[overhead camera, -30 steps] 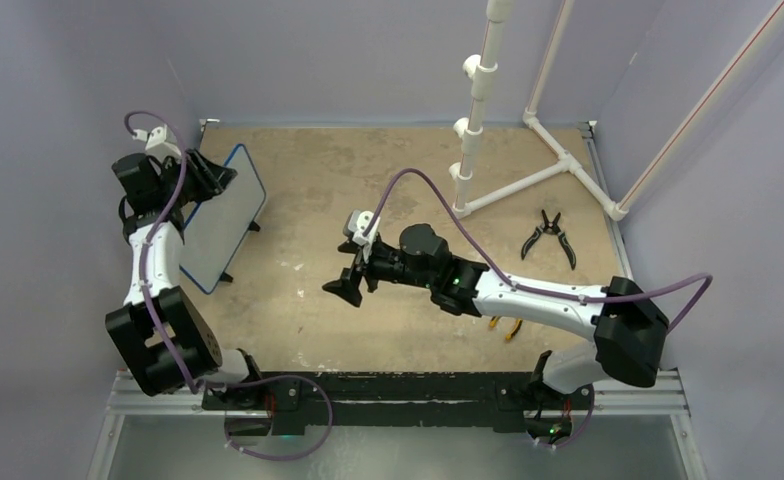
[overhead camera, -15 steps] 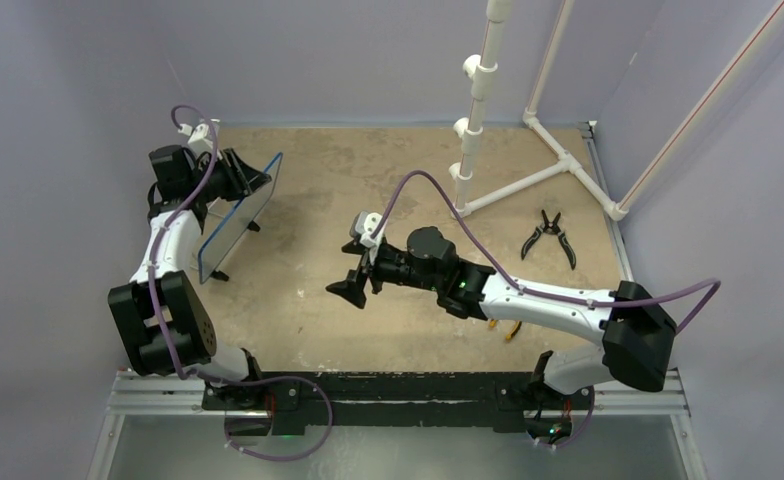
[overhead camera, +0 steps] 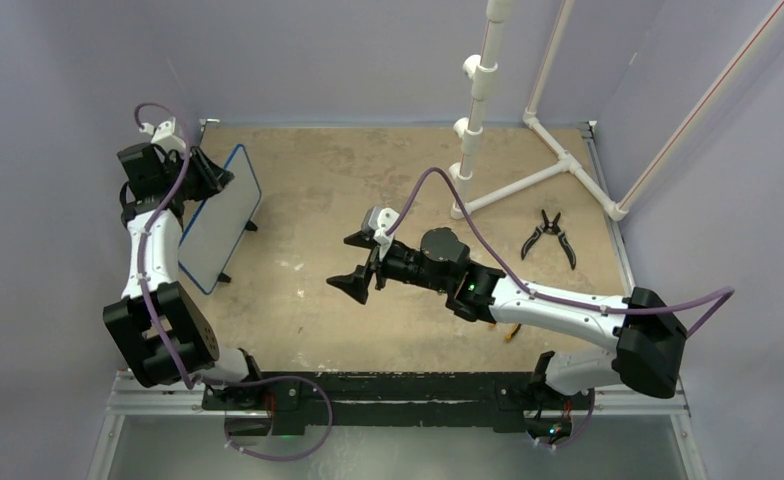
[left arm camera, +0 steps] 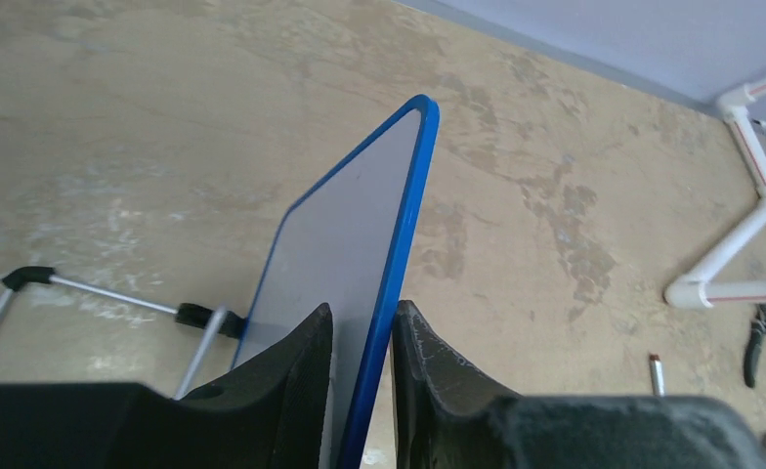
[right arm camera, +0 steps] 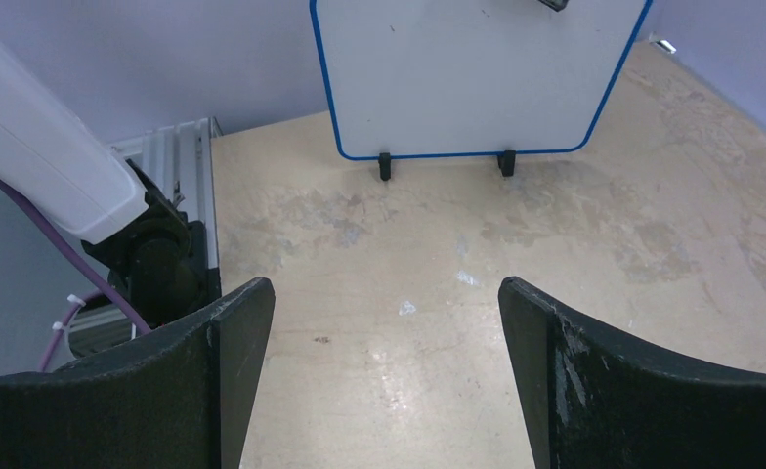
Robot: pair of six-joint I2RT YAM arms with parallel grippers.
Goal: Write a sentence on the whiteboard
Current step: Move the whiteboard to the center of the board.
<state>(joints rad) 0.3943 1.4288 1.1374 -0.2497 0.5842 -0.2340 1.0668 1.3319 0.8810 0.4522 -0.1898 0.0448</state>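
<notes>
Tan scuffed tabletop (overhead camera: 298,200) fills the cell. White plastic pipe frame (overhead camera: 528,180) stands at the far right. Small rectangular whiteboard with a thin blue rim (overhead camera: 213,225) is at the far left of the table, up on its little black feet (right arm camera: 385,166), white face turned toward the middle of the table. Left gripper (left arm camera: 364,322) sits over the board's top edge, one black finger on each side, pinching the rim. Right gripper (right arm camera: 384,288) hangs above mid-table, well apart from the board, fingers spread wide with nothing between them, pointed at the board. Black-handled pliers (overhead camera: 551,236) lie on the right, near the pipe frame.
</notes>
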